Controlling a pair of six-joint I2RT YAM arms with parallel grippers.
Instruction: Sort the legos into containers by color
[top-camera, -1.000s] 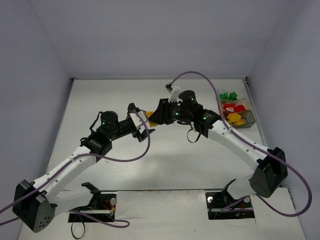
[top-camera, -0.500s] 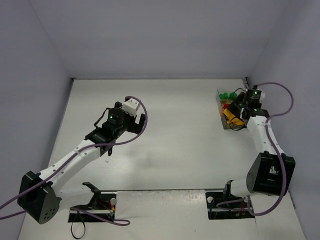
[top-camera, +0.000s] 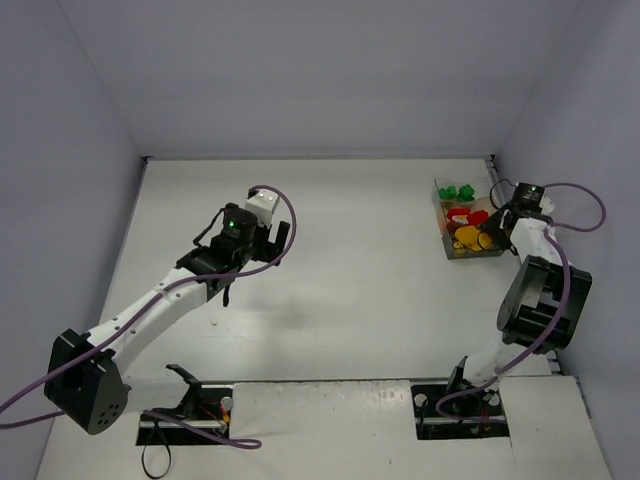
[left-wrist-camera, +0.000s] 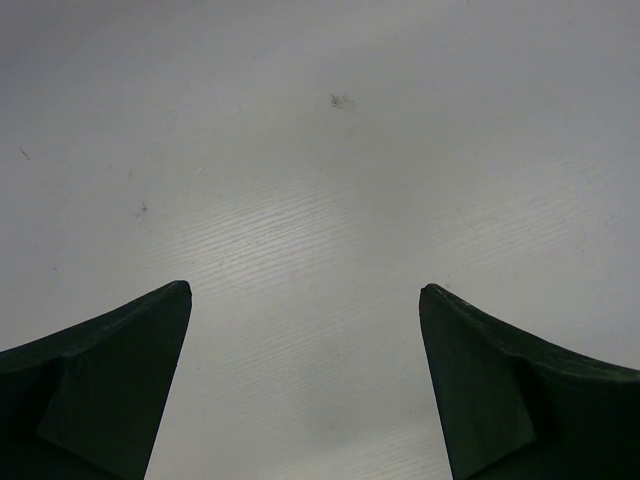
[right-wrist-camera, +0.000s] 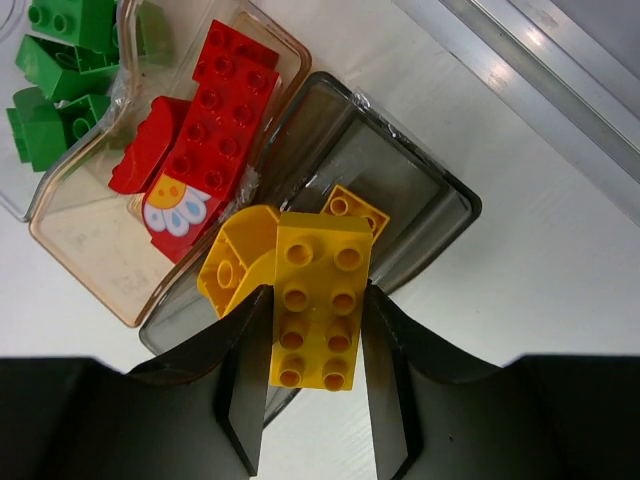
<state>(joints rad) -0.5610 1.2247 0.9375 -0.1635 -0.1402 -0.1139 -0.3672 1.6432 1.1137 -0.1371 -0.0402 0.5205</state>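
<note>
Beside the gripped yellow brick (right-wrist-camera: 313, 300), a curved yellow piece (right-wrist-camera: 232, 266)

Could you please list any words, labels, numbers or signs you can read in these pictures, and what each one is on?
None: no view shows readable text.
The red brick bears only a printed white flower with a yellow centre, no letters.
Any marking on the studs of the yellow brick is too small to read.

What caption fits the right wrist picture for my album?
Right pincer grips a yellow brick at the grey compartment, beside red bricks and green bricks.
</note>
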